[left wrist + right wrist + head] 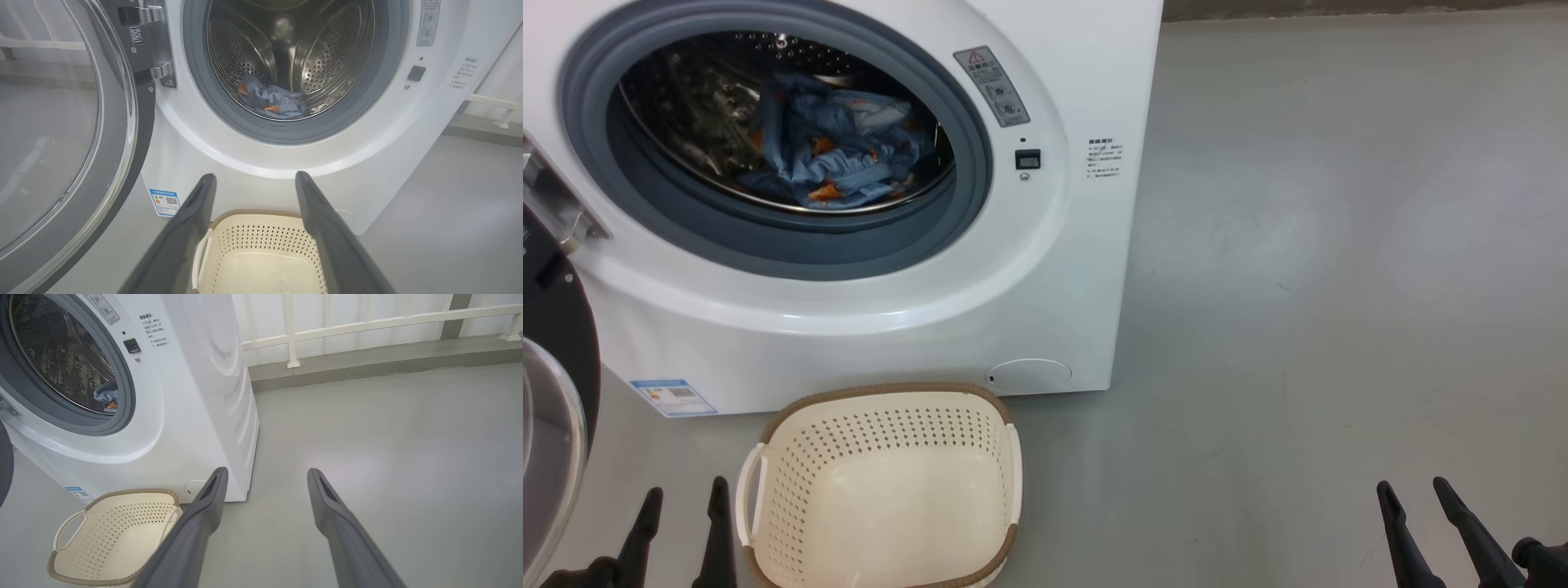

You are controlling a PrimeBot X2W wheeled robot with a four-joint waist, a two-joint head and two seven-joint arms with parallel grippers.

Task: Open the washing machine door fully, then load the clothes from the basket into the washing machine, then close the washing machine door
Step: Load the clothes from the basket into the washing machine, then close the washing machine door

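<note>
The white front-loading washing machine (1045, 269) stands on the grey floor (1339, 286) with its mouth open. The washing machine door (122, 163) hangs swung out on the robot's left, carried on a metal hinge (151, 45) at the mouth's edge. The glossy black rim and the bulging glass bowl face the left wrist view.

Loading looks finished, so the door is the thing to handle next. It is probably rigid and fairly heavy, and it turns only about that hinge. The glossy rim is likely slippery to pinch. A flat push on the rim at the side farthest from the hinge should swing it most easily. The glass bowl is best left untouched.

The cream perforated basket (882, 433) sits on the floor just in front of the machine, its bottom bare.

The blue printed clothes (837, 151) lie bunched low in the steel drum, behind the grey gasket. They are soft and light, and nothing seems to hang over the lip.

The left tool (686, 487) hovers beside the basket's left handle, fingers spread and holding nothing. The right tool (1410, 484) hovers over bare floor well to the right, likewise spread.
</note>
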